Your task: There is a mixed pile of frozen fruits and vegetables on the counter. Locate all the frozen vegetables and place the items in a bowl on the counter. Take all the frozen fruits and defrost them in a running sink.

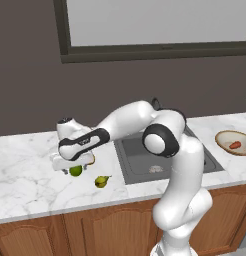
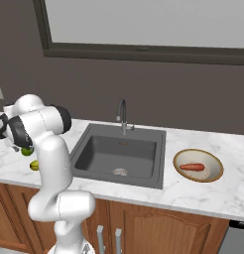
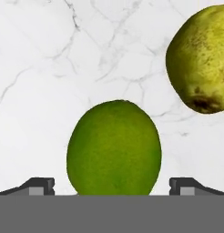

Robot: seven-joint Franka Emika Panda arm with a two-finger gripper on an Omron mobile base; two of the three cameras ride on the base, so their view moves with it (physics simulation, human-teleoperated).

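My gripper [image 1: 75, 167] reaches down over the left part of the counter [image 1: 25, 175], open, with its fingertips [image 3: 39, 185] either side of the bright green ball [image 3: 114, 154]. The jaws stand apart from the ball's sides. That ball [image 1: 76, 171] rests on the marble. The small pear [image 1: 101, 181] lies just to its right, nearer the sink. A speckled yellow-green fruit [image 3: 200, 59] fills the upper right of the hand view. A sliver of yellow [image 1: 91, 160] peeks out behind the hand. The orange carrot [image 2: 192, 167] lies in the wooden-rimmed bowl [image 2: 215, 171], right of the sink [image 2: 94, 149].
The curved metal faucet [image 2: 122, 116] stands behind the basin. My own arm arches across the sink's left side. The green ball [image 2: 27, 152] and a yellow fruit [image 2: 33, 165] sit near the counter's front edge, with brown cabinet doors [image 1: 95, 230] below.
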